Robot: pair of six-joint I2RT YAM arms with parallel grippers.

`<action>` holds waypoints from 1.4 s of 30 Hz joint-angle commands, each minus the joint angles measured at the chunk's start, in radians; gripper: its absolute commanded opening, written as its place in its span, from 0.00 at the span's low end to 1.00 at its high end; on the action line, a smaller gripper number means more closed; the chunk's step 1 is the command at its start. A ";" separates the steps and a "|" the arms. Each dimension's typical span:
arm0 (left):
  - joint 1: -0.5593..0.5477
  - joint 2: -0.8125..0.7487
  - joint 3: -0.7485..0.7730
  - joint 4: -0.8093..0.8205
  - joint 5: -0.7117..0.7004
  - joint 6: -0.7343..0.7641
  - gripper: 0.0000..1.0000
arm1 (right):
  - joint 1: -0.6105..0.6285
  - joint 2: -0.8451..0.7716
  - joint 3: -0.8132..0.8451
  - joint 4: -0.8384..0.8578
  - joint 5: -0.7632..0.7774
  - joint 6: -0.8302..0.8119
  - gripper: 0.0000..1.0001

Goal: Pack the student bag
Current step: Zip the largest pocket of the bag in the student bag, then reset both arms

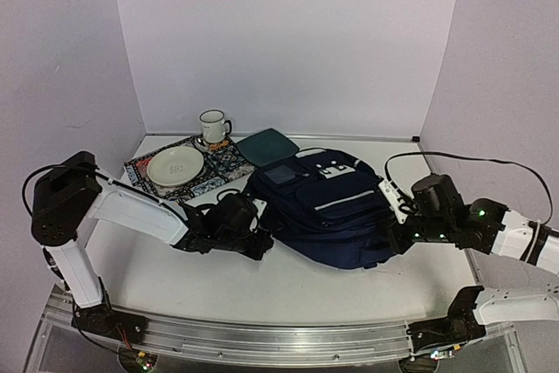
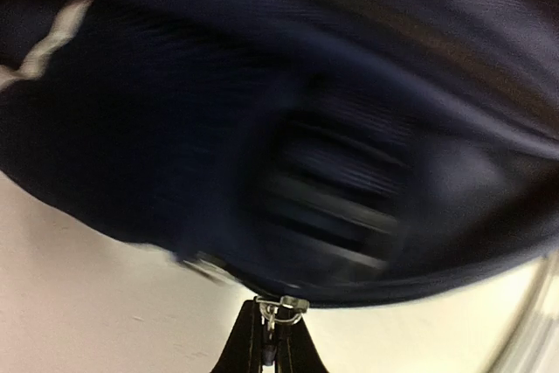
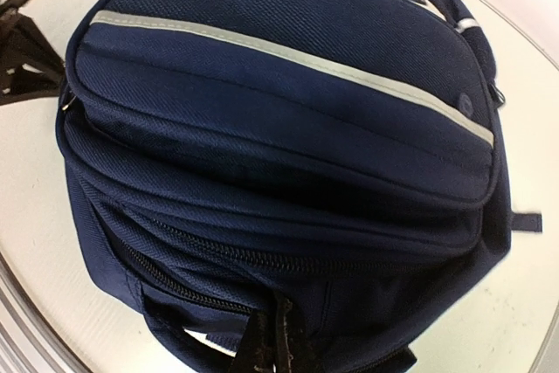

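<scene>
One large navy-blue fabric backpack (image 1: 327,211) lies flat just right of the patterned placemat (image 1: 223,166). It looks soft, saggy and best steered by its zips. The left gripper (image 2: 278,319) pinches a metal zipper pull (image 2: 281,305), and the right gripper (image 3: 276,331) is closed on its zipper seam.

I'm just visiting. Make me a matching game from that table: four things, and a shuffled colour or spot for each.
Things: 1 mug; 2 bowl; 3 student bag; 4 square plate.
Clues: A navy blue; B dark teal; C middle of the patterned mat; D white, with a handle.
Pairs: 1-D; 2-C; 3-A; 4-B.
</scene>
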State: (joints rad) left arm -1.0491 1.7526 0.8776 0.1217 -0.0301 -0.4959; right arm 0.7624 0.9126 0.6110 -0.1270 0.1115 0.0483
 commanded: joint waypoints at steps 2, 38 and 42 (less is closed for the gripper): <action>0.065 0.101 0.092 -0.259 -0.199 -0.015 0.00 | -0.040 -0.140 0.026 -0.058 0.101 0.028 0.00; 0.750 -0.659 0.035 -0.467 -0.066 0.047 1.00 | -0.396 0.140 0.290 -0.040 0.363 0.147 0.98; 0.856 -0.820 0.085 -0.606 -0.131 0.072 1.00 | -0.434 0.002 0.239 -0.048 0.427 0.162 0.98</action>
State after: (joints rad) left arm -0.2531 1.0812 0.9156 -0.3197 -0.1146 -0.4627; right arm 0.3516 1.0554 0.8762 -0.1638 0.4433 0.1620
